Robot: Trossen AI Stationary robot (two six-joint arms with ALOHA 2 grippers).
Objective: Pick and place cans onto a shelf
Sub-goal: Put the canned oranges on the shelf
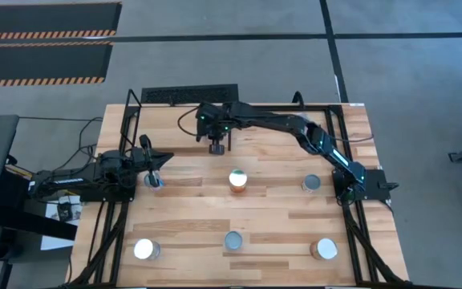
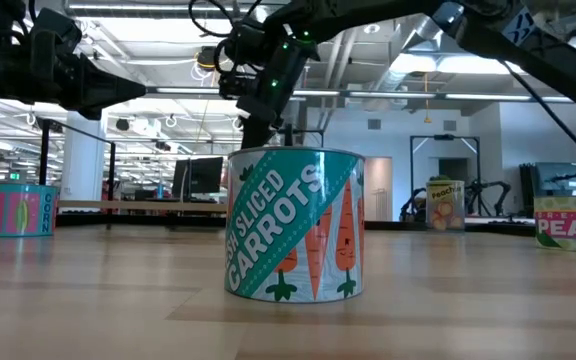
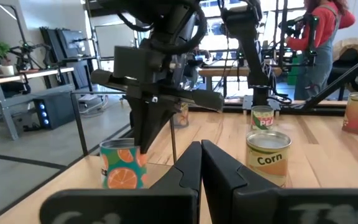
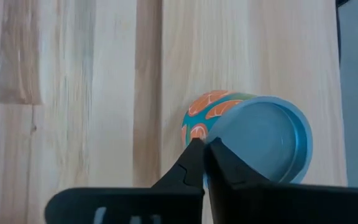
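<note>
1. The right pincer (image 4: 204, 146) reaches across to the far side of the worktop (image 1: 191, 217) and hangs just over the orange-patterned can (image 4: 253, 140); its fingers are together, the tips at the rim of the can's round top and not around its body, so nothing is held; I judge it is lining up for a grasp and must first spread its fingers.

2. The left pincer (image 3: 201, 155) waits at the left edge of the worktop with its two fingers pressed together and empty; in its wrist view the corn can (image 3: 268, 155) stands just beside it, so this arm is probably parked next to its own next target.

3. The other cans stand upright and well apart on the worktop; the carrots can (image 2: 293, 222) is in the middle, a peas can (image 2: 571, 222) is at the right side, and two more, such as the white-topped can (image 1: 144, 249), are along the near edge; this wide spacing leaves room for the fingers to come down around each one.

4. The shelf I cannot make out with certainty; black rods (image 1: 135, 112) run along the worktop's edges, but I cannot tell whether they belong to it.

5. By my judgement no can is on a shelf yet, so the task is near its beginning.
</note>
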